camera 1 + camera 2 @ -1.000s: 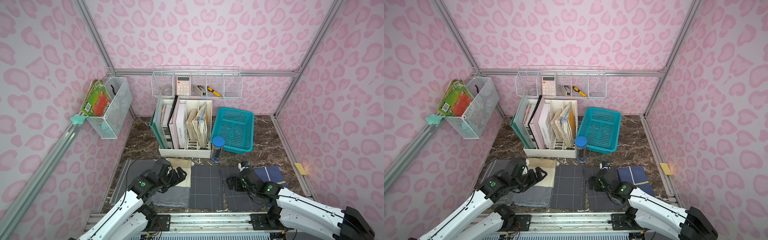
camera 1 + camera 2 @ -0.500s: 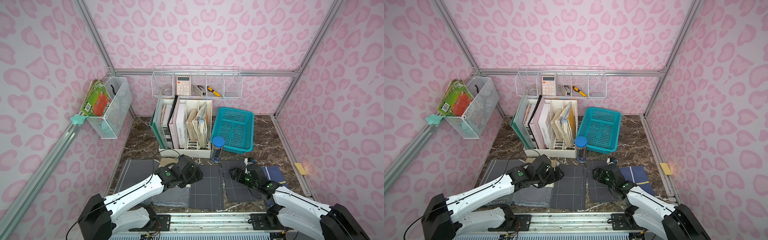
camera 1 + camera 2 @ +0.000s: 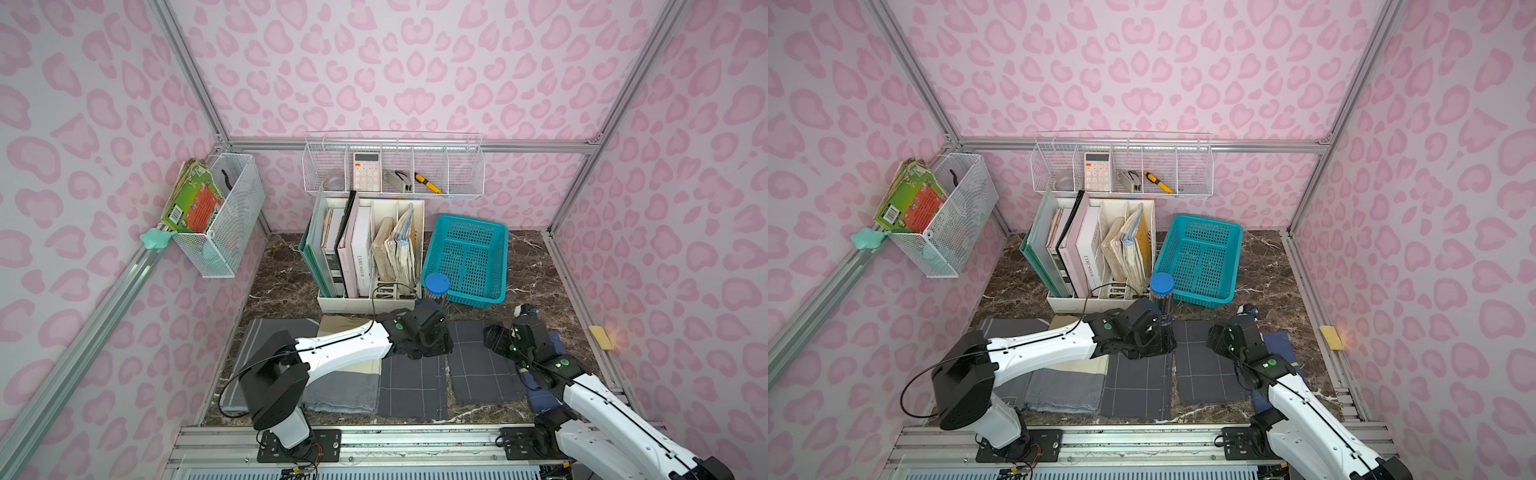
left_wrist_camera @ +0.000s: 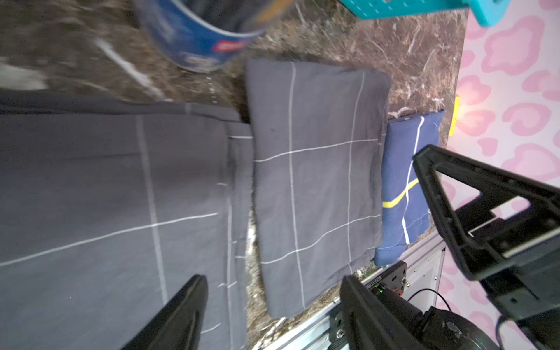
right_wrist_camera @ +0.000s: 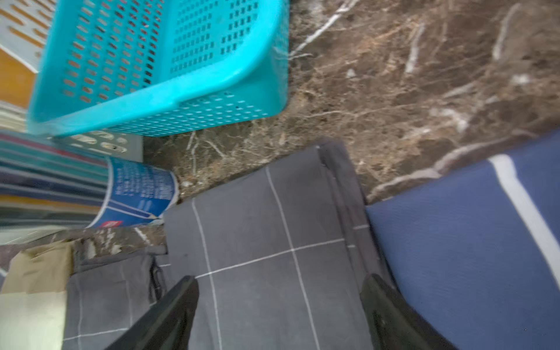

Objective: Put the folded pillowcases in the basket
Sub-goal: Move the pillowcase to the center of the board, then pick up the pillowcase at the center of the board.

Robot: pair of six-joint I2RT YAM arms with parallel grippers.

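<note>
At 6 o'clock from the basket (image 3: pixel 469 257), the folded pillowcase (image 3: pixel 478 374) lies flat; left gripper (image 4: pixel 272 281) and right gripper (image 5: pixel 278 280) stand jaws apart at its edges. We risk pinching the adjoining grey cloth (image 3: pixel 411 386) too, dragging both.

Teal basket (image 3: pixel 473 296), gry pillowcase (image 3: pixel 482 365) w/ wht grid, navy cloth (image 5: pixel 454 257).
</note>
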